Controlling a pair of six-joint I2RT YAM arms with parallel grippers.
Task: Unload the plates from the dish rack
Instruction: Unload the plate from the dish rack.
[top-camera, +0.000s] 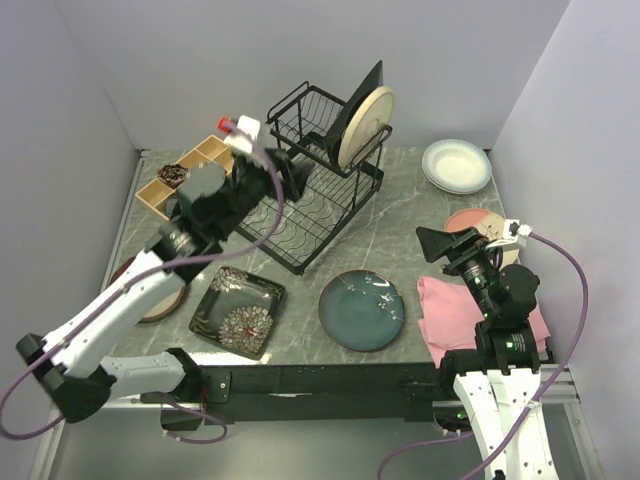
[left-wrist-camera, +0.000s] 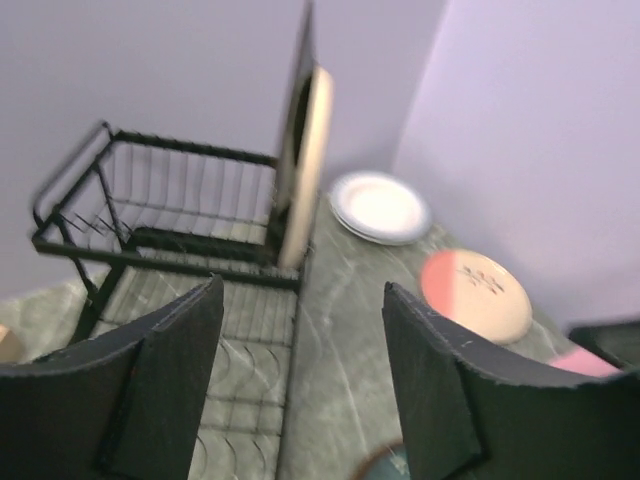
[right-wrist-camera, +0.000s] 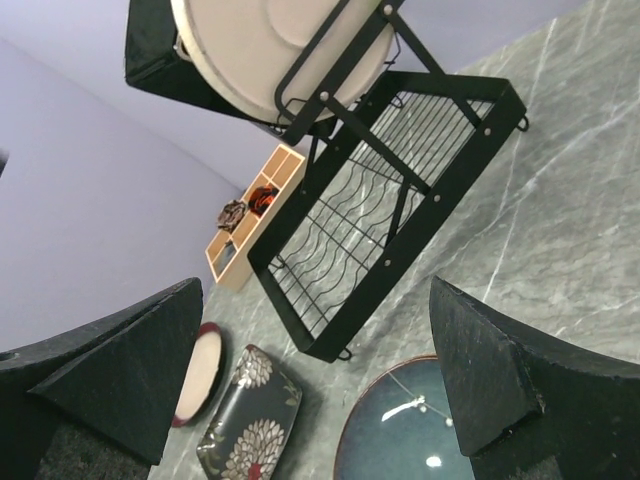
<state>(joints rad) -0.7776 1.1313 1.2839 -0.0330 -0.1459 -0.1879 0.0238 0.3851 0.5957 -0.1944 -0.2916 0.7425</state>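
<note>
Left pincer (left-wrist-camera: 302, 300) gapes; cream plate (left-wrist-camera: 310, 160) seemingly upright in dish rack (left-wrist-camera: 170, 262).

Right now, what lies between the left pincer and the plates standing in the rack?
Left wrist view: only the dish rack and its own wire grid sit between the open left pincer and the upright cream plate; nothing else.

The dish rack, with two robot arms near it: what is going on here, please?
The dish rack is being unloaded. Two things remain upright in its upper frame: a cream round plate and a black square plate behind it. The left hand is open and empty, beside the rack, facing them. The right hand is open too, holding nothing. A teal plate, a flowered black plate and white plates already lie on the table.
</note>
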